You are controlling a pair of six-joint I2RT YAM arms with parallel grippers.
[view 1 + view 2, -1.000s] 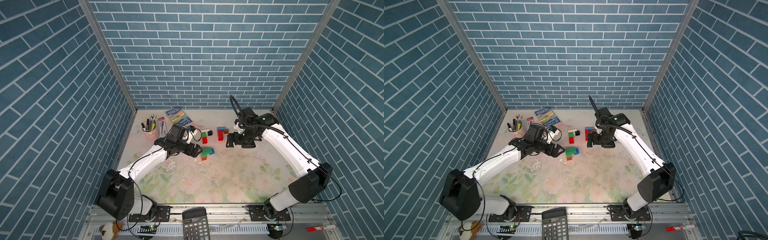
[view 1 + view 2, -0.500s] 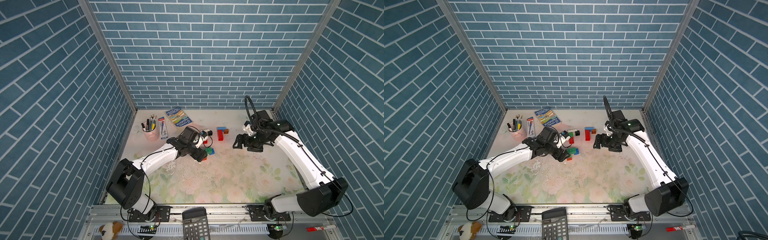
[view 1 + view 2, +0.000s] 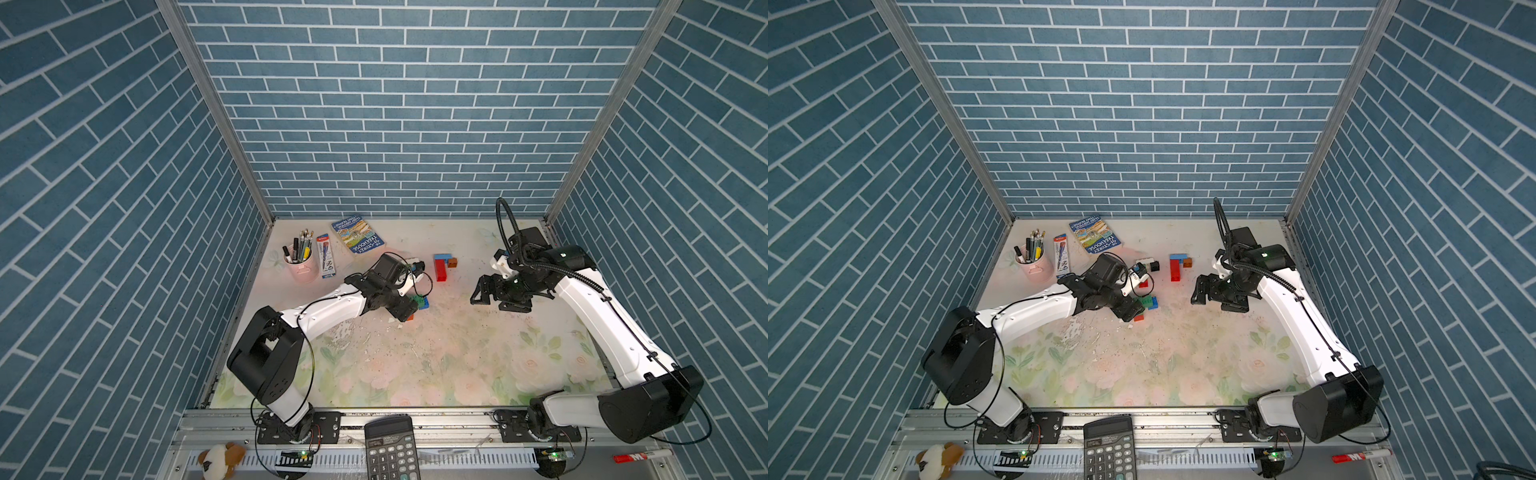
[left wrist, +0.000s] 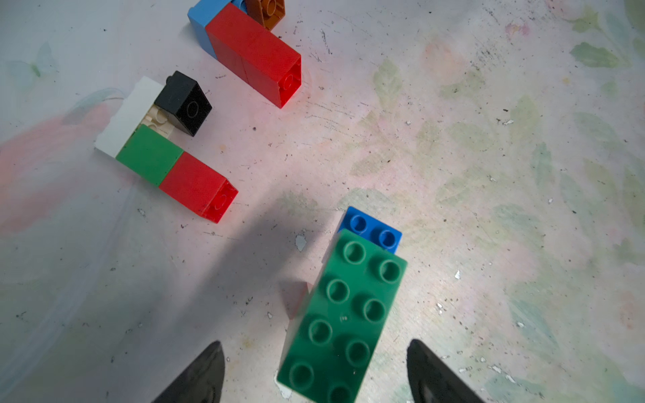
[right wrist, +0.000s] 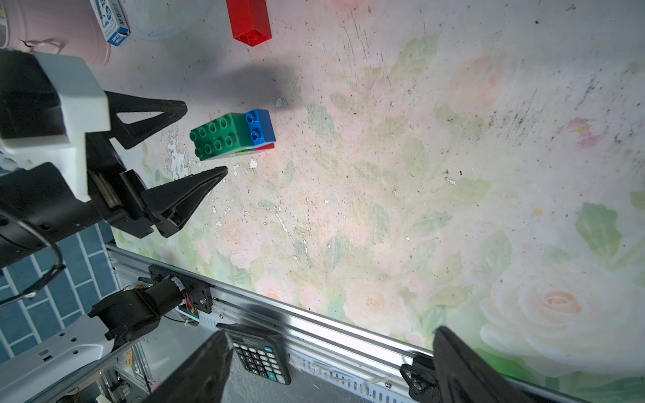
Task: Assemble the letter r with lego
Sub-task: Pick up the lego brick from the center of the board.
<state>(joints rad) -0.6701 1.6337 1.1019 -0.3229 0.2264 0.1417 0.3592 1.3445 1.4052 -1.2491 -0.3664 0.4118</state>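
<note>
Bricks (image 3: 440, 270), pen cup (image 3: 303, 270) and book (image 3: 358, 235) crowd beyond spread left end effector (image 5: 206, 136) straddling green brick (image 4: 345, 314); right end effector (image 3: 490, 302) spread

1. A staged robot test booth, lab-style: blue brick-print wall panels (image 3: 395, 104) close three sides, joined by bare aluminium corner posts (image 3: 216, 112).
2. A slotted metal rail (image 3: 453, 417) along the near edge carries the left arm (image 3: 324, 309) and right arm (image 3: 602, 316).
3. The worn flower-print tabletop (image 3: 457, 357) holds desk props far left: a pink pen cup (image 3: 305, 272) and a blue paperback book (image 3: 358, 235).
</note>
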